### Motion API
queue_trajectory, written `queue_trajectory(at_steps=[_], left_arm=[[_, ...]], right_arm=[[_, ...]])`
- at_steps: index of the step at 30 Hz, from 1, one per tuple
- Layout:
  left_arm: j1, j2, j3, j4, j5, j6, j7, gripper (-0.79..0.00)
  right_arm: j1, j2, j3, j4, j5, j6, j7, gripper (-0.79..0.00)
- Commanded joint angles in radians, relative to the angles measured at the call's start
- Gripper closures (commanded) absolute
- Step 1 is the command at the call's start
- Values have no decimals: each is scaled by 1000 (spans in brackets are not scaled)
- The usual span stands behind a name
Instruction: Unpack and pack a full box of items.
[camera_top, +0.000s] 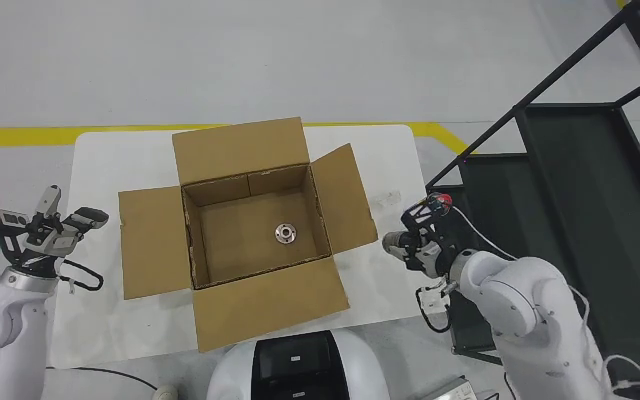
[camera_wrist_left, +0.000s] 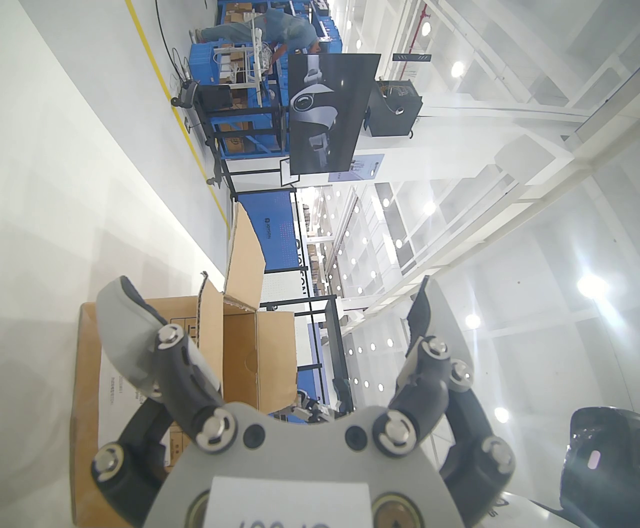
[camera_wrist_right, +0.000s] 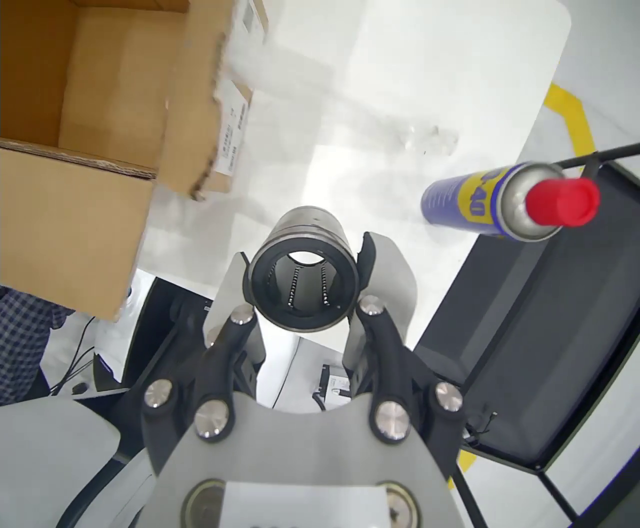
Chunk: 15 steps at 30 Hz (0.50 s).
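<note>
Bench: a white bench with rounded corners (camera_top: 100, 165) carries the box at its middle.
Box: a brown cardboard box (camera_top: 240, 150) stands upright with all four flaps folded outward. A white printed label sits on the outside of its right side wall.
Inside the box: a small round silvery metal flange with a centre hole (camera_top: 284, 233) lies flat on the box floor. It is a little right of the middle and clear of every wall.
Right pincer: the right pincer (camera_top: 403, 243) hangs beyond the box's right flap, over the bench's right edge. Its two fingers are clamped on the bearing from either side.
Bearing: a steel cylindrical linear bearing with a dark end ring (camera_wrist_right: 304, 280) sits between the right pincer's fingers. One open end faces the wrist, and rows of small balls show inside the hollow bore. It is held in the air, outside the box.
Spray can: a blue and yellow spray can with a red cap (camera_wrist_right: 500, 200) stands upright near the right pincer, apart from it. Its base is where the bench edge meets the steps, and I cannot tell which of the two it rests on.
Left pincer: the left pincer (camera_wrist_left: 270, 295) hangs at the bench's left edge, near the box's left flap but not touching it. Its fingers are spread wide with nothing between them.
Steps: black metal steps with a rail (camera_top: 560, 170) stand just right of the bench.
</note>
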Motion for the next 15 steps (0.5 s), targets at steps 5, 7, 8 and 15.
queue_trajectory(at_steps=[5,7,8,15], left_arm=[[0,0,0,0,0,0,0,-785],[0,0,0,0,0,0,0,-785],[0,0,0,0,0,0,0,-785],[0,0,0,0,0,0,0,-785]], right_arm=[[133,7,-30,-8,-40,-11,15,0],[185,7,-59,-8,-41,-9,13,0],[212,7,-79,-8,-41,-9,15,0],[419,-3,-283,26,-8,8,49,0]])
